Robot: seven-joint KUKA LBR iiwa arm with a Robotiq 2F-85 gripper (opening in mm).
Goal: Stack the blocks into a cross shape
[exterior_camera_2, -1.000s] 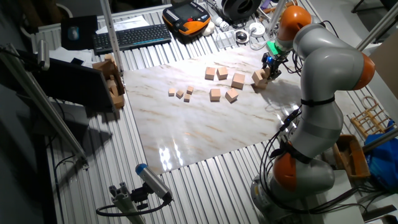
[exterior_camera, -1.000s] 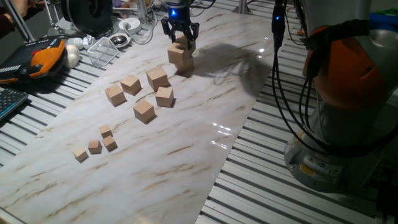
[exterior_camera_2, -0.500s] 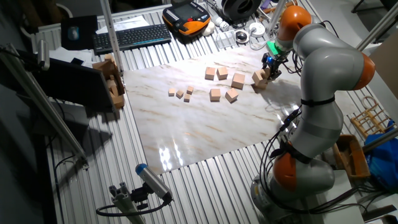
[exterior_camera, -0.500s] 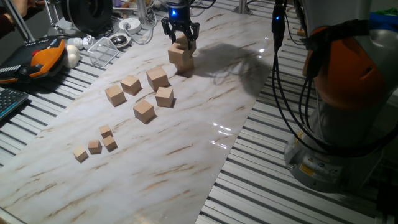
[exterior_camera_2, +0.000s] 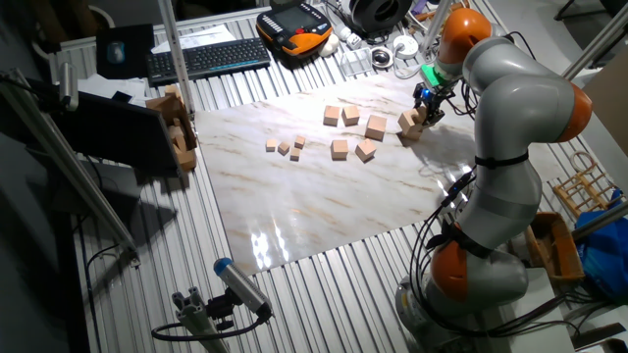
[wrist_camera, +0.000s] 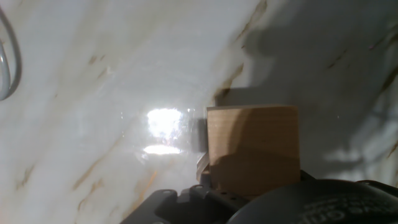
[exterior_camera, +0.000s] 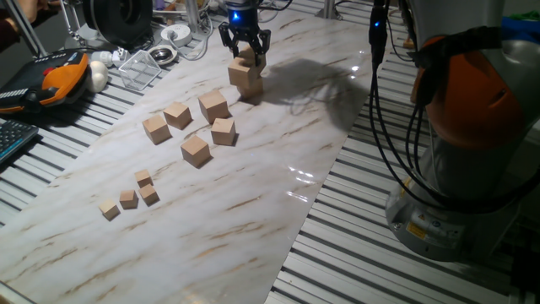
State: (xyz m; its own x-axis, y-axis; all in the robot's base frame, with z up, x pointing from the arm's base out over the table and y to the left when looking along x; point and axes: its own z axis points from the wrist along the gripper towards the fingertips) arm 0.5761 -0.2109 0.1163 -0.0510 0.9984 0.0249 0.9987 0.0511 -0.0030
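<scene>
Starting nearest in one fixed view, four small tan wooden cubes [exterior_camera: 129, 197] sit at about eight o'clock on the white marbled tabletop [exterior_camera: 253, 211], outside the build. Beyond them, near the centre-left, five plain light tan wooden blocks [exterior_camera: 196, 150] lie loose in a cluster, close to one another, some turned at odd angles. Farthest, at twelve o'clock, the black two-finger gripper [exterior_camera: 245, 56] stands over a small pile, its fingers closed around an upper tan wooden block [exterior_camera: 246, 57] that sits on a lower tan block [exterior_camera: 245, 77]; whether a further block hides behind the pile I cannot tell. From the hand view the held block [wrist_camera: 252, 149] fills the lower centre, with marble beyond it.

Judging by this, the step in hand is seating the upper block on the growing stack. To do it well, the block should rest flat and squared to the one beneath before the fingers part, then the hand should lift straight up so nothing is dragged askew. A tilted seat is the likely risk
</scene>
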